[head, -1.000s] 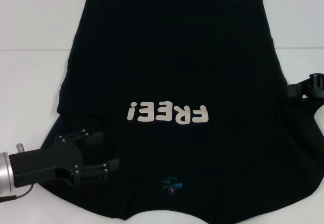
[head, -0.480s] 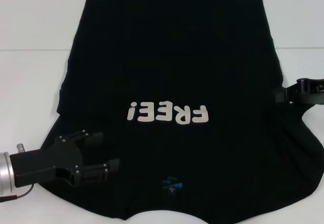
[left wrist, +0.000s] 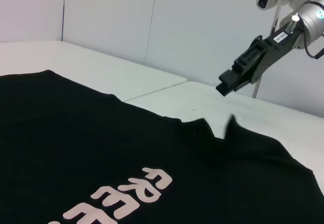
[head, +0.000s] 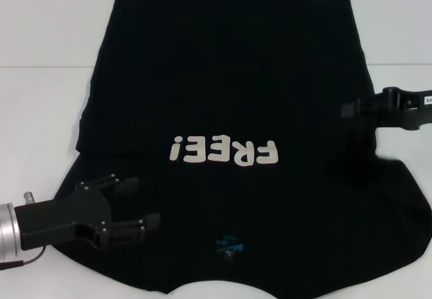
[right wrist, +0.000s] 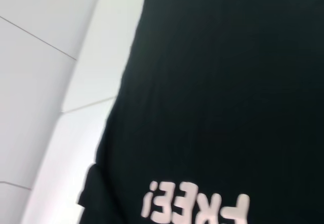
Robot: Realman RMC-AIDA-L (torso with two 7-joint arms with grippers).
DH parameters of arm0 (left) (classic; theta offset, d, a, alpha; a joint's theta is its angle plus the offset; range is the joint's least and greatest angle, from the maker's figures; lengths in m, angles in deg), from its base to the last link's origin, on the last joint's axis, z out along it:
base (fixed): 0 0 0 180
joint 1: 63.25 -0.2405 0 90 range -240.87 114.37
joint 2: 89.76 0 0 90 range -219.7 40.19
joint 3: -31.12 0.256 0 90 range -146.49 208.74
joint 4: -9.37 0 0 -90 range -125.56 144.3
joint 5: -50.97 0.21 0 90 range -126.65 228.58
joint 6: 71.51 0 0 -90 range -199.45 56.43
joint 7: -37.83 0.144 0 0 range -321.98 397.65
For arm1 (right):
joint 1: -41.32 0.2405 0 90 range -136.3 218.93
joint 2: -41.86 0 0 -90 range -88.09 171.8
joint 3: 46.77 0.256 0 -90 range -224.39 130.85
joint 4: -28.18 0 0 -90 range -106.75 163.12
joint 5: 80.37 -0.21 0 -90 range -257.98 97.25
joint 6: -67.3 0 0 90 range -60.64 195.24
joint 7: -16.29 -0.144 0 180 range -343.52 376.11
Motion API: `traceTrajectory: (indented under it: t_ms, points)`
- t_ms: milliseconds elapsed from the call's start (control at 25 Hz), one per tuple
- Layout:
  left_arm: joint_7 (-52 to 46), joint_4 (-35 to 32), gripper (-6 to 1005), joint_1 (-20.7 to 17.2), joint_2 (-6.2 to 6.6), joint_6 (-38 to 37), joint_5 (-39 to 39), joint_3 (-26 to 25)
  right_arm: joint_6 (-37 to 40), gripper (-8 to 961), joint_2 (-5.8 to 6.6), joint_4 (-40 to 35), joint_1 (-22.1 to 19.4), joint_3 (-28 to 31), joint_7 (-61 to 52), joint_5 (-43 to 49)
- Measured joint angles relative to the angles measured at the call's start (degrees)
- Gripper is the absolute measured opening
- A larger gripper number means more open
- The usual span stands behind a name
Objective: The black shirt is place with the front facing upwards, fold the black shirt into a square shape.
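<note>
Fabric covers most of the white surface: one black shirt lies spread flat with its front up, the pale "FREE!" lettering reading upside down from the head view because the collar and its small blue neck label sit at the near edge, close to the robot, and the hem lies at the far side. That layout puts both sleeves within reach of the two arms, one at each side. The left hand hovers over the shirt's near left part beside the collar, its two fingers spread wide apart with nothing between them, probably poised to come down on the shoulder or sleeve for a first fold. The right hand reaches in from the right edge and hangs well above the cloth near the right sleeve; its fingers look drawn together, though whether any cloth is pinched I cannot tell. Counted: one shirt, one printed word, one label, two hands. No fold is made yet.
</note>
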Motion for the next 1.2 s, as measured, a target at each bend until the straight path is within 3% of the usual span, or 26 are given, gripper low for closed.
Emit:
traceTrajectory:
  t_ms: [80, 320, 480, 720, 880, 1080, 1200]
  points:
    - [0.06, 0.05, 815, 0.05, 0.00, 0.00, 0.01, 0.00, -0.10, 224, 0.03, 0.77, -0.01, 0.01, 0.17, -0.96]
    - [-0.09, 0.07, 813, 0.13, 0.00, 0.00, 0.01, 0.01, -0.04, 510, -0.02, 1.76, -0.70, 0.10, 1.78, -3.18]
    - [-2.33, 0.10, 812, 0.14, 0.00, -0.01, 0.00, -0.01, 0.83, 673, 0.43, 1.43, -3.54, 0.32, 7.37, -6.02]
    - [-9.08, 0.21, 810, 0.46, 0.23, -0.05, -0.90, -0.69, 4.19, 692, 0.55, 1.72, -11.24, 0.49, 24.40, -12.79]
    - [-18.63, 0.33, 809, 1.43, 0.90, -0.75, -1.39, -1.24, 10.58, 704, -2.16, 2.03, -17.95, 1.21, 44.87, -18.21]
    - [-35.74, 0.04, 807, 2.99, 3.15, -2.91, 0.16, -3.30, 13.47, 720, -7.89, 2.31, -25.34, 2.74, 69.73, -21.35]
    - [-41.73, -0.78, 806, 3.10, 3.95, -3.80, 1.53, -4.01, 12.56, 730, -8.98, 3.38, -25.80, 2.56, 73.19, -20.40]
